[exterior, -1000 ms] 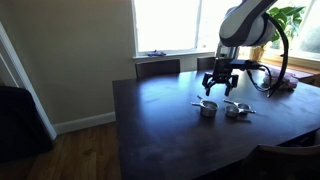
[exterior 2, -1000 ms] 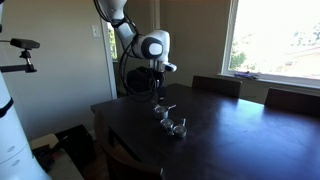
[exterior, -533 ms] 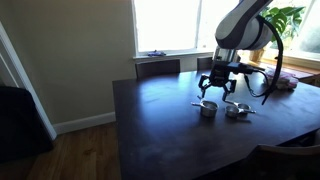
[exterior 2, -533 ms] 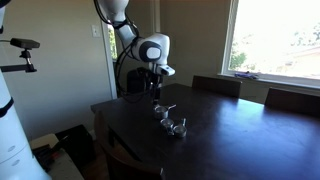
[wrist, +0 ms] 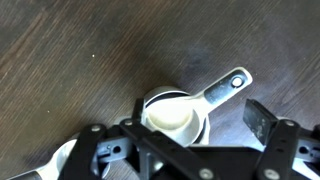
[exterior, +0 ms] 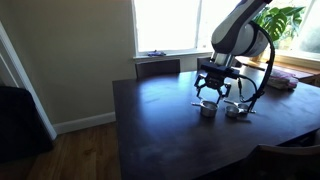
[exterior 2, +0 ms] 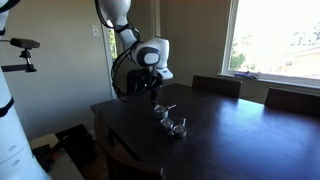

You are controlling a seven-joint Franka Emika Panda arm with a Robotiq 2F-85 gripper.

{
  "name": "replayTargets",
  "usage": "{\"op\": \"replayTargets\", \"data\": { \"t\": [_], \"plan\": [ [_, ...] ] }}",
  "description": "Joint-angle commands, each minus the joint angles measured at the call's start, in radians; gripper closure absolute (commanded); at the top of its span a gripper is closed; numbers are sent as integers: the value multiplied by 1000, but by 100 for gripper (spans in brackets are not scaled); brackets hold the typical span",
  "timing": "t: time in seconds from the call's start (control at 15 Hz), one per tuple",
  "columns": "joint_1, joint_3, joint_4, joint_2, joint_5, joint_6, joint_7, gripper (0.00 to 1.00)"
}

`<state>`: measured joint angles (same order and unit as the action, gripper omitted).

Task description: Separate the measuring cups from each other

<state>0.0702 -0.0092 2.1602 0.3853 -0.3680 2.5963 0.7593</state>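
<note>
Shiny silver measuring cups lie in two spots on the dark table, a nearer stack (exterior: 208,107) (exterior 2: 165,112) and two more cups beside it. In the wrist view the stack (wrist: 175,115) shows as nested cups with a flat handle (wrist: 225,88) pointing up right. The edge of another cup (wrist: 55,165) shows at the bottom left. My gripper (exterior: 213,93) (exterior 2: 152,93) (wrist: 175,132) is open and empty. It hangs just above the stack, with its fingers on either side of it.
The dark wooden table (exterior: 160,110) (exterior 2: 240,130) has chairs along its far side (exterior: 158,67) (exterior 2: 215,85). A plant (exterior: 290,20) stands by the window, and a camera on a stand (exterior 2: 22,45) is off the table's end.
My gripper has come down and shifted slightly sideways, closer over the stack of cups. The cups have not moved.
</note>
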Motion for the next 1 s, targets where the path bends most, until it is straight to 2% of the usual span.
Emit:
{"op": "replayTargets", "data": {
  "t": [0.0,0.67,0.73,0.87,0.93],
  "plan": [
    [3,-2,-15,19,-47,7,96,0],
    [4,27,-124,139,-125,23,198,0],
    [4,28,-132,146,-125,24,202,24],
    [5,31,-144,156,-123,26,204,32],
    [5,31,-150,160,-123,26,206,40]
  ]
}}
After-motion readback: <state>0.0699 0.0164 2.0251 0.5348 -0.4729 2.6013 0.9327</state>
